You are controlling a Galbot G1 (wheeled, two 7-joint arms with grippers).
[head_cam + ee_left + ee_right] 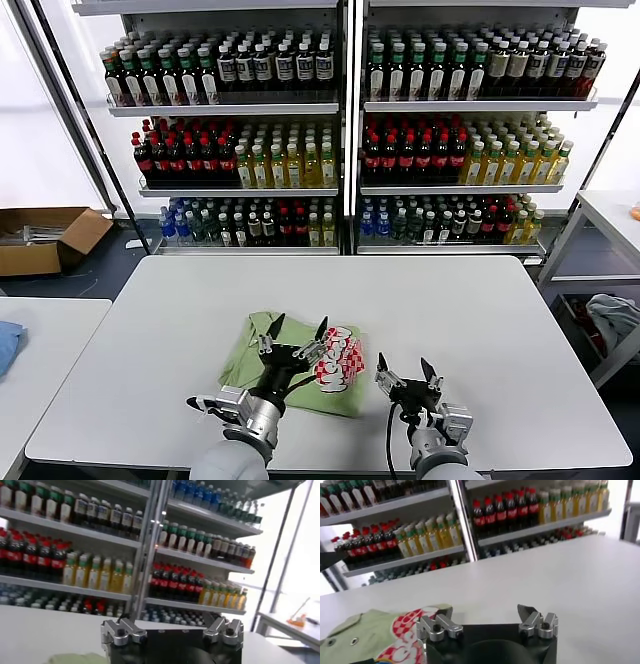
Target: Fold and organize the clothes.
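Observation:
A folded light green shirt [250, 352] with a red-and-white printed patch [340, 360] lies on the white table [450, 310] near its front edge. My left gripper [297, 325] hovers over the shirt, raised and tilted up, jaws open and empty. In the left wrist view a bit of green cloth [75, 658] shows below the left gripper [171, 616]. My right gripper [405, 364] is open and empty just right of the shirt; in its wrist view the shirt [365, 632] with the patch [405, 630] lies beside the right gripper [485, 611].
Shelves of bottled drinks [340, 130] stand behind the table. A cardboard box [45, 238] sits on the floor at the far left. A second table [40, 350] with blue cloth [8, 345] is on the left, and another table [610, 215] on the right.

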